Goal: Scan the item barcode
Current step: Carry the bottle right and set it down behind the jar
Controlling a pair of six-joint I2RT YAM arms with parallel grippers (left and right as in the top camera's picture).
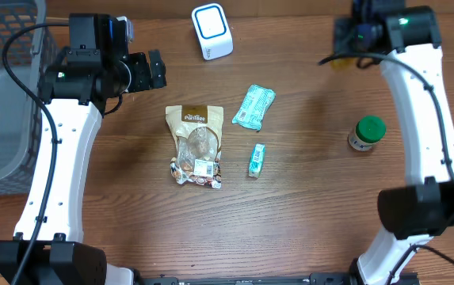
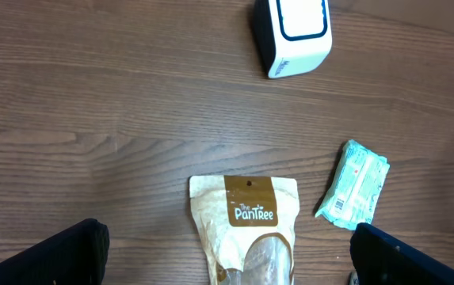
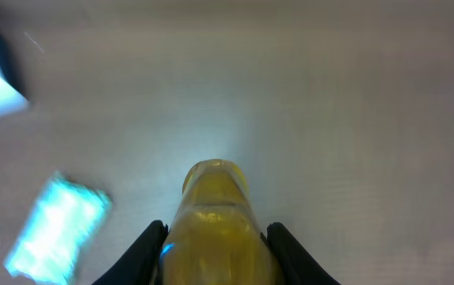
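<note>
At far right, right tool (image 3: 216,237) clamps a glossy, rounded yellow item (image 3: 215,194); left tool (image 1: 147,70) gapes apart.

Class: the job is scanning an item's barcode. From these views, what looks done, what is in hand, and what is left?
Done: the right claw is shut on a yellow translucent bottle-like item. In hand: the item is held far to the right of the white, blue-faced scanner box. Left: setting it down at the right. The left claw hangs open near the brown snack pouch.
</note>
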